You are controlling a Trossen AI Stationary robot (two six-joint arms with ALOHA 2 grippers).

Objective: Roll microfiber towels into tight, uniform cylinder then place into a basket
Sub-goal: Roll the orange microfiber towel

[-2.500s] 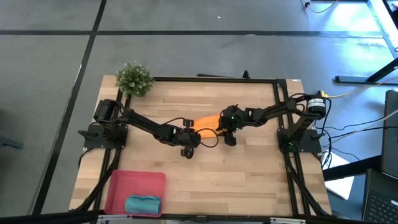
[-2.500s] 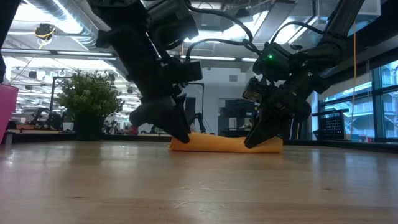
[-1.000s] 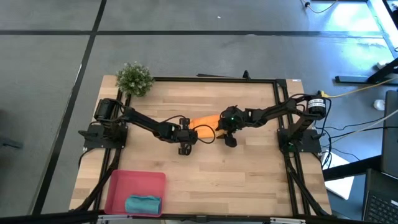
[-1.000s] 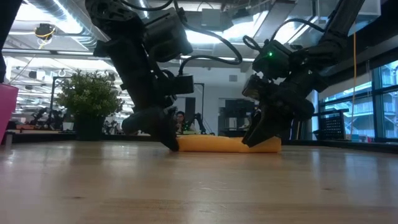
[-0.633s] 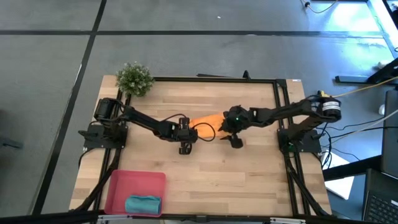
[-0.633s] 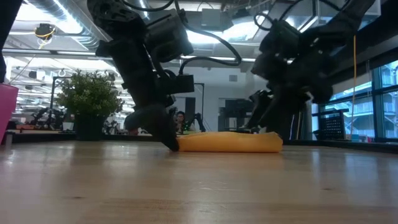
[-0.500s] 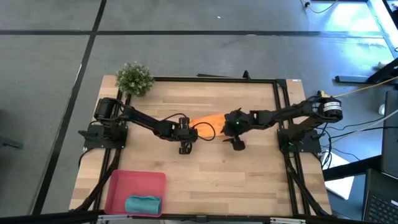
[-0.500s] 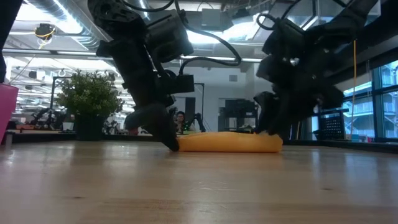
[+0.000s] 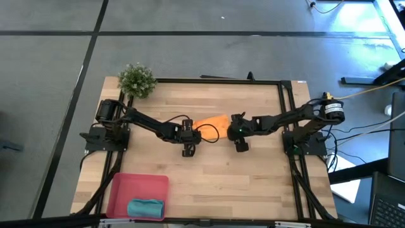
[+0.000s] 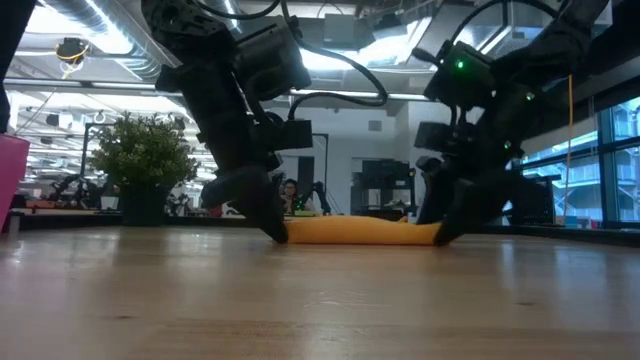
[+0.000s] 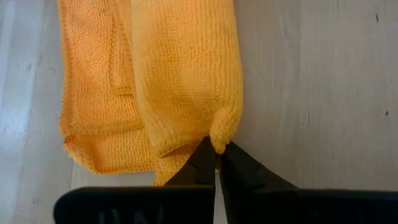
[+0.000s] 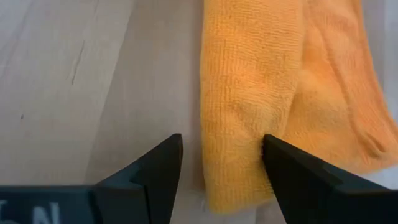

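The half-rolled orange towel [image 9: 212, 121] lies on the table [image 9: 253, 177] with its long axis running straight between the two grippers, so each arm has one end of the roll directly ahead of its jaws. The left gripper [image 11: 216, 163] has its jaws clenched, pinching the corner of the roll's near end. The right gripper [image 12: 219, 163] has its jaws spread wide, straddling the opposite end with one finger pressing into the cloth, not grasping yet.

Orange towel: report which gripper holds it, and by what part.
The left gripper is shut on the orange towel, pinching a corner of its rolled end. The right gripper stands open around the opposite end, holding nothing.
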